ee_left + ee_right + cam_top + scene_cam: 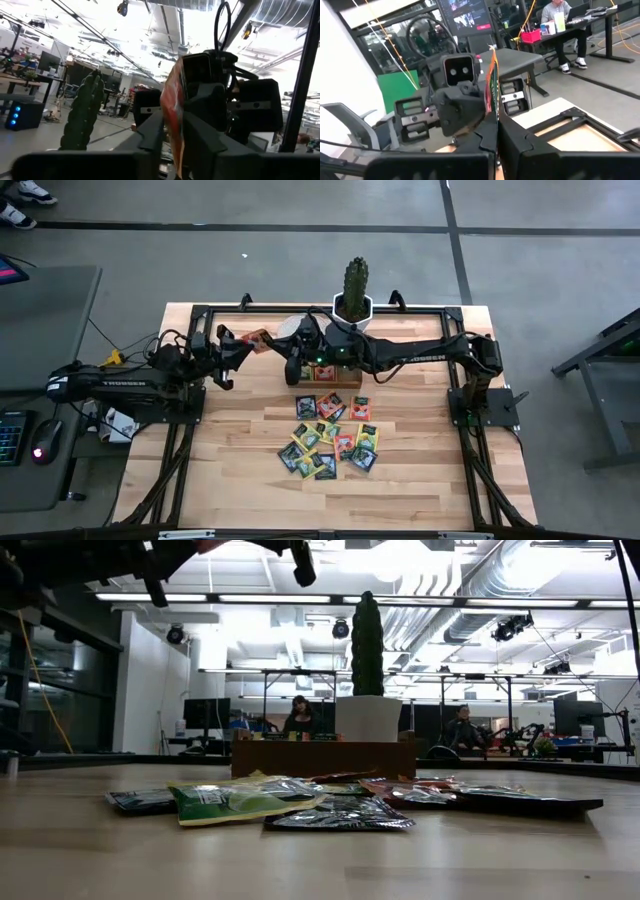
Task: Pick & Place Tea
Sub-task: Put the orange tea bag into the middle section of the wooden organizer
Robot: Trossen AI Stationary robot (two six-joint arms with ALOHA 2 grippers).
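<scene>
An orange-red tea packet [262, 337] hangs in the air between my two grippers, above the table's far edge, left of the middle. My left gripper [248, 342] comes at it from the left, its fingers [152, 137] a little apart on either side of the packet [175, 100]. My right gripper [277, 339] reaches in from the right and is shut on the same packet [491, 82]. Several more tea packets [330, 440] lie flat in a heap on the middle of the table. A brown wooden tray [330, 376] stands behind them, partly under my right arm. My left gripper has the packet's edge [176, 145] between its slightly parted fingers; whether they touch it I cannot tell. My right gripper pinches the packet's lower edge [493, 117] between its two shut fingers, coming level from the table's right. The packet stands edge-on above the fingers, clear of the table.
A cactus [355, 280] in a white pot [352, 308] stands at the far edge behind the tray [325, 758]. The heap of packets [330, 802] fills the table's middle; bare wood lies near the front edge. People sit at desks in the room beyond.
</scene>
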